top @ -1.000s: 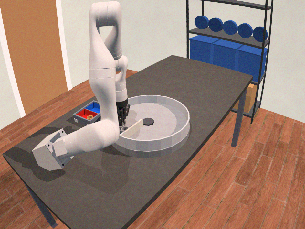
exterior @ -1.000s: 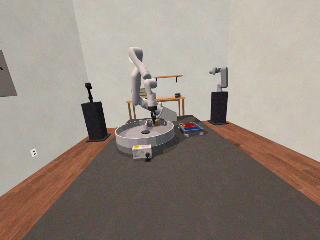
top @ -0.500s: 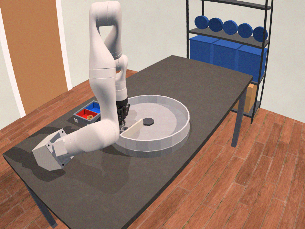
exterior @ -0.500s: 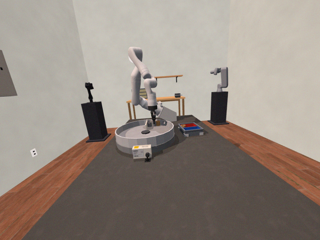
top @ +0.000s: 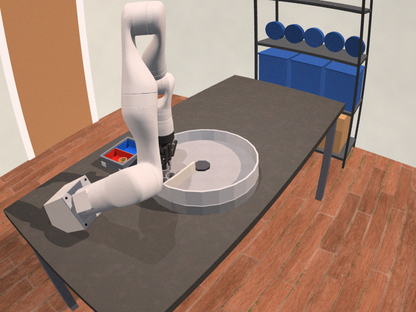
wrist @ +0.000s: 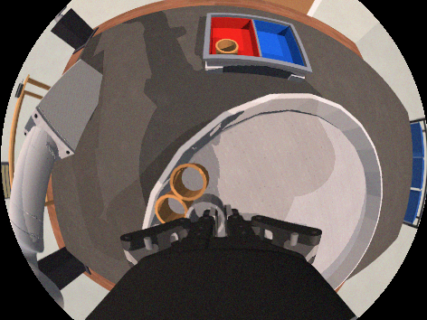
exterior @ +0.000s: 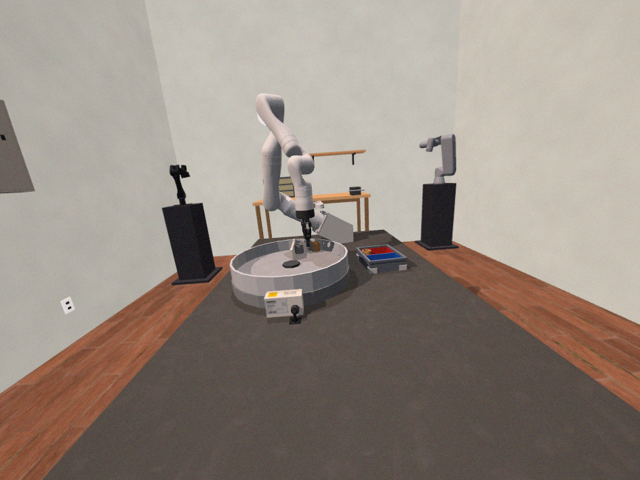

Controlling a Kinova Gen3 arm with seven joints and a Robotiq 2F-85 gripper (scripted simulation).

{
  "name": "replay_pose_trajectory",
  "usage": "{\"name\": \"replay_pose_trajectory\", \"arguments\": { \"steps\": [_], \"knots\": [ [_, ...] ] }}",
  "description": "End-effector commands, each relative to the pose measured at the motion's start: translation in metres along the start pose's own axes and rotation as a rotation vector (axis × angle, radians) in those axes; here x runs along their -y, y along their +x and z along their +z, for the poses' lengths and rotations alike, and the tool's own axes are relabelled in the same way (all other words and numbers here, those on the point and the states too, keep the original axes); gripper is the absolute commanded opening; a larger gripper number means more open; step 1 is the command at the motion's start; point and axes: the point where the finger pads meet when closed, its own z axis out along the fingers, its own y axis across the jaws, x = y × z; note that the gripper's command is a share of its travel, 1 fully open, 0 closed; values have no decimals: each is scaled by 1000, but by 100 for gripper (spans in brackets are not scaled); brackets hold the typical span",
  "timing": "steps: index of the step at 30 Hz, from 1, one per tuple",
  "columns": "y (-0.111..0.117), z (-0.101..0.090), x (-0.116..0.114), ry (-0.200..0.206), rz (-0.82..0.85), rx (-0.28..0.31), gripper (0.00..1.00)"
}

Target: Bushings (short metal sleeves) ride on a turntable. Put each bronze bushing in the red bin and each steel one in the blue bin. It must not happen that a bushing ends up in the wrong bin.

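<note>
The gripper (top: 166, 163) (exterior: 308, 243) (wrist: 221, 212) is clenching a steel bushing (top: 165, 171) (wrist: 220, 228) by its wall, while two bronze bushings (wrist: 189, 182) (wrist: 171, 209) are standing nearby on the turntable (top: 221, 154) (exterior: 263, 265) (wrist: 271, 154).

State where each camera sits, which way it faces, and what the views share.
Top: high beside the table, looking obliquely down across it; shows the white jointed arm, its base and the black two-finger gripper.
Exterior: beyond the turntable, facing the arm and its base; gripper visible.
Wrist: on the wrist, looking past the gripper; part of the arm appears at left.
Top and wrist share the grey walled turntable.
</note>
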Motion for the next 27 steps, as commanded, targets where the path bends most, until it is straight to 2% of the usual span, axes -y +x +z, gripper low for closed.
{"name": "replay_pose_trajectory", "arguments": {
  "steps": [1,27],
  "knots": [
    [1,-1,0,-2,-1,-2,0],
    [0,-9,0,-2,-1,-1,0]
  ]
}}
